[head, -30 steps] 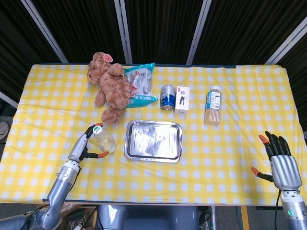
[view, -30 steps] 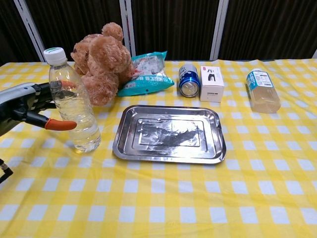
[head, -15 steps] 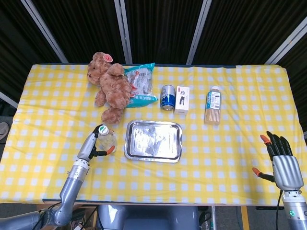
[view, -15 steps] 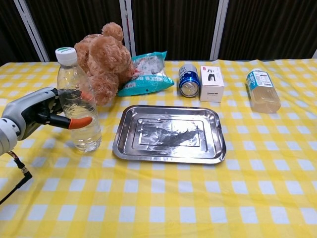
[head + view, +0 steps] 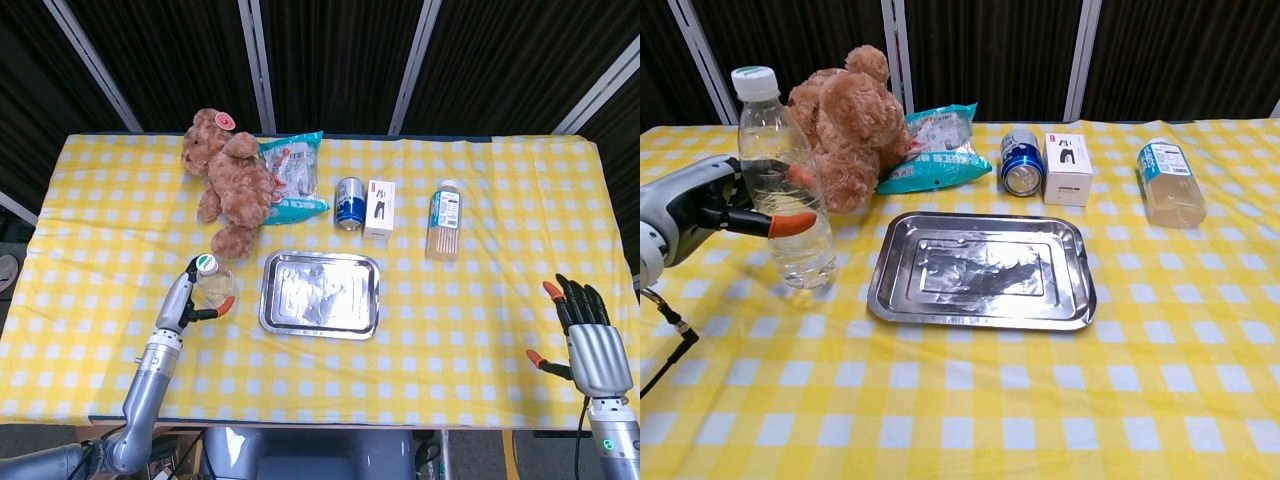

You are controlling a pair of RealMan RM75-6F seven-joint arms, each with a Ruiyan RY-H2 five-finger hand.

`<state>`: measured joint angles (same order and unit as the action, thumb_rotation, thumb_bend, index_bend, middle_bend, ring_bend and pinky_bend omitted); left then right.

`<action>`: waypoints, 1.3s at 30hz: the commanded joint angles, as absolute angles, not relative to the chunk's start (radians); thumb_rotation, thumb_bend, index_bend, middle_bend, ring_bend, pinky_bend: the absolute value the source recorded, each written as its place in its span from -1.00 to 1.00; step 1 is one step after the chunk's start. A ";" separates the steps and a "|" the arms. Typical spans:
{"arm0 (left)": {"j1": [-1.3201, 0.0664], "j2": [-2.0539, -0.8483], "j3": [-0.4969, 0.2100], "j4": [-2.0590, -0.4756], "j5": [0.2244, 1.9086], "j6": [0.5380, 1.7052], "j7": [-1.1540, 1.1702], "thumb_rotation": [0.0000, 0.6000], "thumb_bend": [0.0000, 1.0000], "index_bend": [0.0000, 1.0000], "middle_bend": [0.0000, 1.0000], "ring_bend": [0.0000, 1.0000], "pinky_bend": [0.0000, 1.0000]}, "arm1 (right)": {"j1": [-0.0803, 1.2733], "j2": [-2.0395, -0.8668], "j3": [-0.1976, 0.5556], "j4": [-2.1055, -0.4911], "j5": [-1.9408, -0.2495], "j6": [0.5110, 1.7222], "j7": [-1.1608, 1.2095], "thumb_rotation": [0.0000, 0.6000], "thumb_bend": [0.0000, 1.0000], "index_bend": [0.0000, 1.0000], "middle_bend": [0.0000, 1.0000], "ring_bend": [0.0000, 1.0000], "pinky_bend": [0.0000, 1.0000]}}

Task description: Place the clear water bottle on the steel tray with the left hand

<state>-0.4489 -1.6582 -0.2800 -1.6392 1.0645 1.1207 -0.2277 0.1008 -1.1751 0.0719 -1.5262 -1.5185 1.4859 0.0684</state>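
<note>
Since the frame half a second back, the bottle (image 5: 783, 190) sits higher in the chest view, cap (image 5: 750, 82) nearer the top edge, base seemingly just off the cloth (image 5: 970, 400), though contact cannot be ruled out. It has also shifted slightly left, away from the tray (image 5: 980, 268). In the head view the cap now lies a little further up the table than before. Right hand (image 5: 585, 340) unchanged across all three moments.

Left hand (image 5: 715, 205): wrapped round the bottle's mid-body from the left, orange-tipped thumb (image 5: 790, 224) across the front, another orange fingertip visible through the clear plastic behind. Grip closed on the bottle. Bottle upright, left of the tray and apart from it, just in front of the bear (image 5: 845, 125).

Right hand: fingers spread, holding nothing, at the near right corner of the table, well apart from everything.

View differences: the head view shows the right hand and the left forearm (image 5: 145, 385) rising from the near table edge; the chest view shows neither. From the chest, the bottle's height, water and base are readable; from above, cap, hand and the foreshortened clear body show.

Behind the tray: snack bag (image 5: 935, 150), can (image 5: 1020, 162), white box (image 5: 1067, 168), and a lying bottle with a teal label (image 5: 1168, 182).
</note>
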 commanded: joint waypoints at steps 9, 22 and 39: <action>-0.488 -1.623 -0.304 -1.811 1.078 1.138 -0.104 1.00 -0.12 -0.02 -0.06 -0.91 -0.91 | 0.101 -1.174 0.070 -1.526 -1.521 1.484 0.074 1.00 -0.90 -0.81 -1.00 -1.00 -1.00; -0.623 -1.741 -0.434 -1.775 0.854 1.126 0.065 1.00 -0.13 -0.02 -0.09 -0.91 -0.89 | 0.100 -1.170 0.070 -1.523 -1.519 1.482 0.095 1.00 -0.90 -0.81 -1.00 -1.00 -1.00; -0.699 -1.632 -0.557 -2.248 0.825 1.399 0.371 1.00 -0.14 0.01 -0.06 -0.91 -0.89 | 0.103 -1.174 0.067 -1.521 -1.521 1.475 0.099 1.00 -0.90 -0.81 -1.00 -1.00 -1.00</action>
<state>-0.6934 -1.6477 -0.5571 -2.2231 0.8269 1.3734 0.3491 0.1034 -1.1737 0.0675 -1.5206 -1.5210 1.4751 0.0986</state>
